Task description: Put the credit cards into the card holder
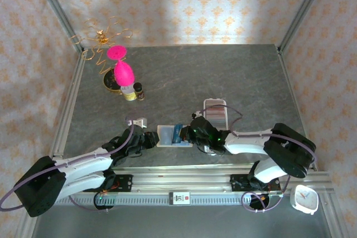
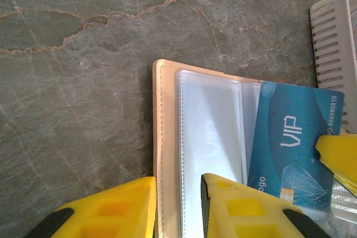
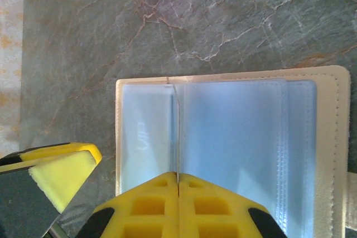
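The tan card holder (image 1: 166,136) lies open on the table, clear sleeves up. In the left wrist view its beige edge (image 2: 159,137) runs between my left gripper's (image 2: 178,185) yellow fingers, which stand apart over that edge and the first sleeve. A blue VIP credit card (image 2: 293,137) rests over the holder's right part. In the right wrist view my right gripper (image 3: 178,175) is shut on this card (image 3: 176,126), seen edge-on as a thin line above the sleeves (image 3: 234,137). In the top view the right gripper (image 1: 192,135) meets the blue card (image 1: 178,133) over the right part of the holder.
A white ribbed tray (image 1: 216,112) sits just behind the right gripper, with its corner (image 2: 334,32) in the left wrist view. Pink objects, small jars (image 1: 130,92) and a gold wire stand (image 1: 103,40) are at the back left. A white clock (image 1: 304,199) lies at the front right.
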